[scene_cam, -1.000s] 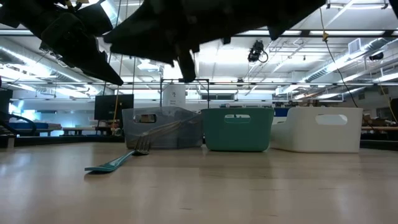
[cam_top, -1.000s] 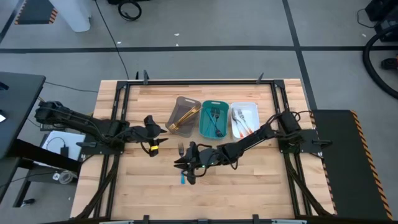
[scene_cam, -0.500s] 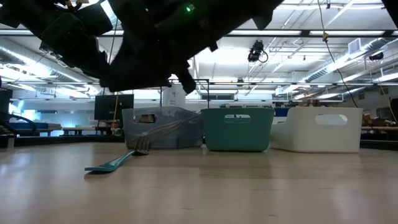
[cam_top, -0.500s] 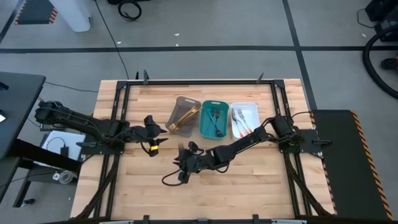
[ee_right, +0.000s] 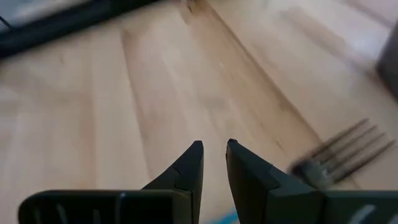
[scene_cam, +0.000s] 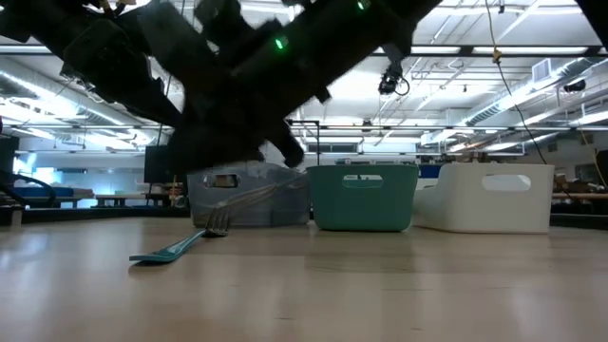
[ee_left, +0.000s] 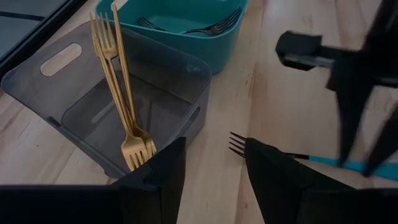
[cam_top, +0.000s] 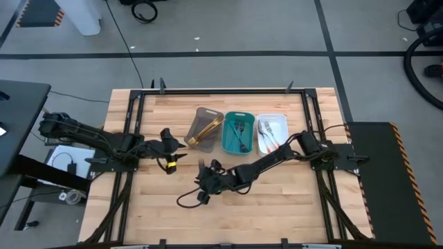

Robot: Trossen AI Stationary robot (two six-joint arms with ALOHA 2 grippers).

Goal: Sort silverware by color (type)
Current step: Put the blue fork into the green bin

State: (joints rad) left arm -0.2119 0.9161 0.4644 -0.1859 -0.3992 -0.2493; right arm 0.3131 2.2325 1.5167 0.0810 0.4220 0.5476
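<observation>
A dark fork with a blue handle (scene_cam: 177, 249) lies flat on the wooden table, its tines (cam_top: 201, 165) toward the trays. My right gripper (ee_right: 213, 154) hovers low over the fork's handle, slanting down, its fingers a narrow gap apart with nothing between them; the tines (ee_right: 341, 154) lie off to one side. In the high view this gripper (cam_top: 202, 182) hides the handle. My left gripper (ee_left: 214, 171) waits open at the table's left (cam_top: 170, 149), facing the trays. Gold forks (ee_left: 124, 99) lean in the grey tray (cam_top: 205, 128).
Three trays stand in a row at the far middle: grey (scene_cam: 249, 195), teal (scene_cam: 363, 197) holding dark silverware (cam_top: 239, 133), and white (scene_cam: 486, 197) holding orange-handled pieces (cam_top: 268, 138). Bare wood (cam_top: 277, 207) spreads toward the near edge. A cable loop (cam_top: 185, 200) hangs from the right arm.
My right gripper has come down toward the fork and a little toward the table's left edge. It has tipped from a shallower slant to pointing more steeply down. The fork has stayed where it was.
</observation>
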